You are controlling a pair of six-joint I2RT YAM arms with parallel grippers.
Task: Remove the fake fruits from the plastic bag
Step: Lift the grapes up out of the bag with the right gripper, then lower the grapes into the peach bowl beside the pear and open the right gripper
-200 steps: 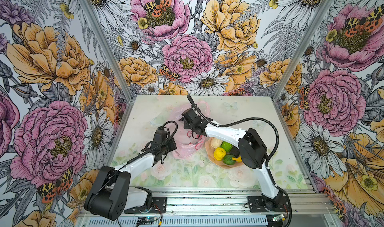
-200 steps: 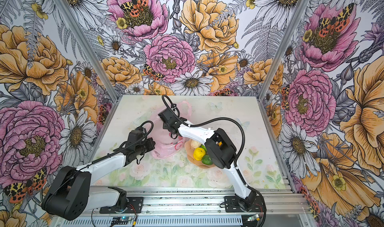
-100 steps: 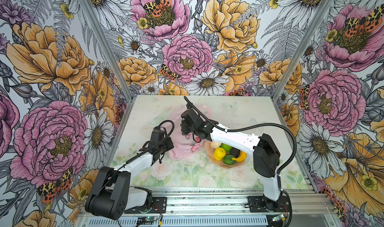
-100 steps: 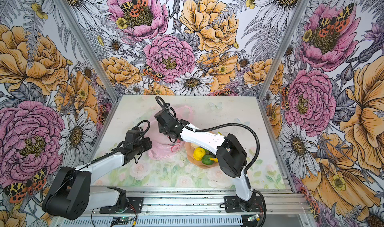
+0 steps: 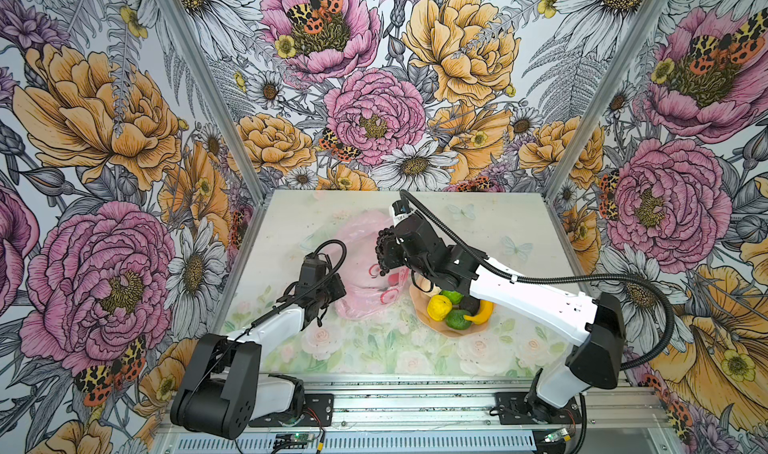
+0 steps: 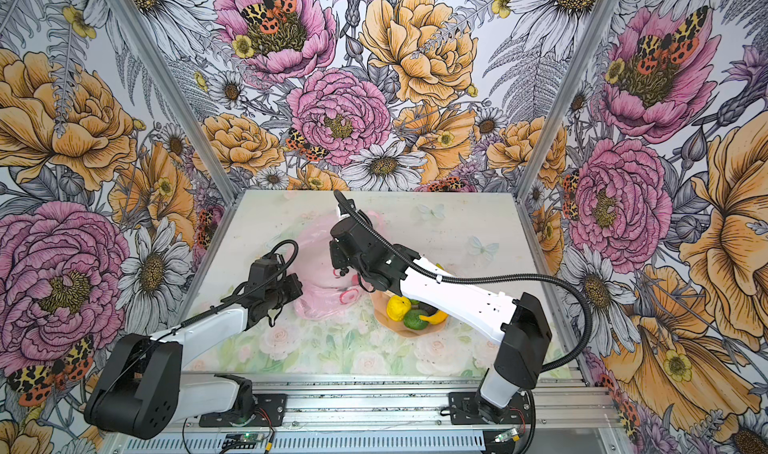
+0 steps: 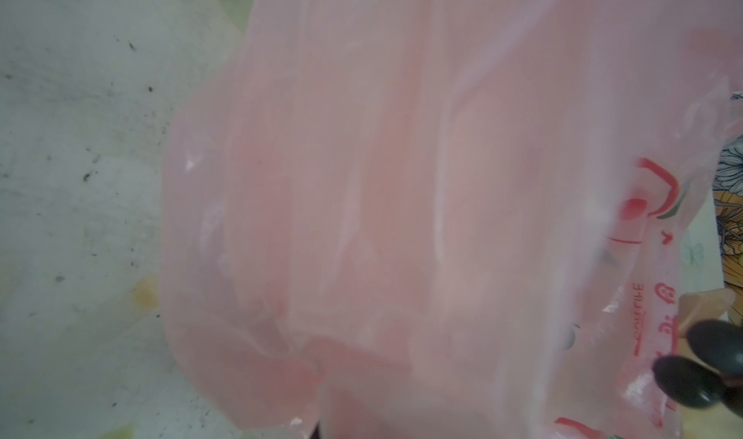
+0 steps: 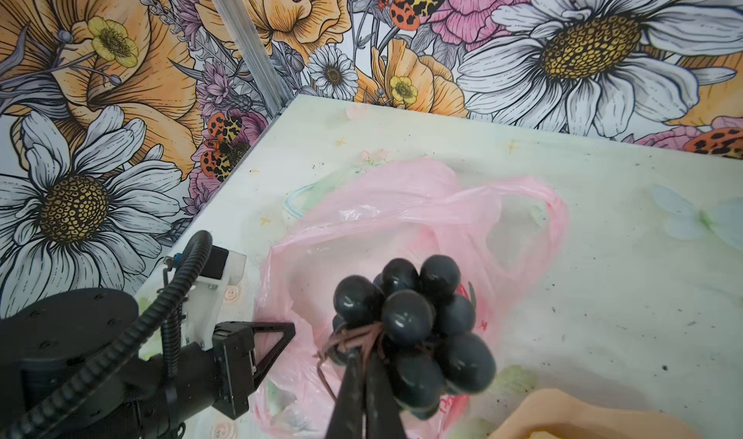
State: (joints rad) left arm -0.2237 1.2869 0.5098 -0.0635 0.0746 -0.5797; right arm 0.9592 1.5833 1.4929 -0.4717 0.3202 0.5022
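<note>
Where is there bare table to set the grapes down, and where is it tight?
Free: the table between plate and right wall, and the front strip along the rail. Crowded: the middle, where plastic bag, plate, left gripper and right gripper holding the grape bunch meet.

One each: bag [image 5: 360, 274], plate [image 5: 422, 315], grape bunch [image 5: 384, 250], banana [image 5: 480, 311], yellow citrus [image 5: 439, 307]; two green citrus [image 5: 457, 319]
</note>
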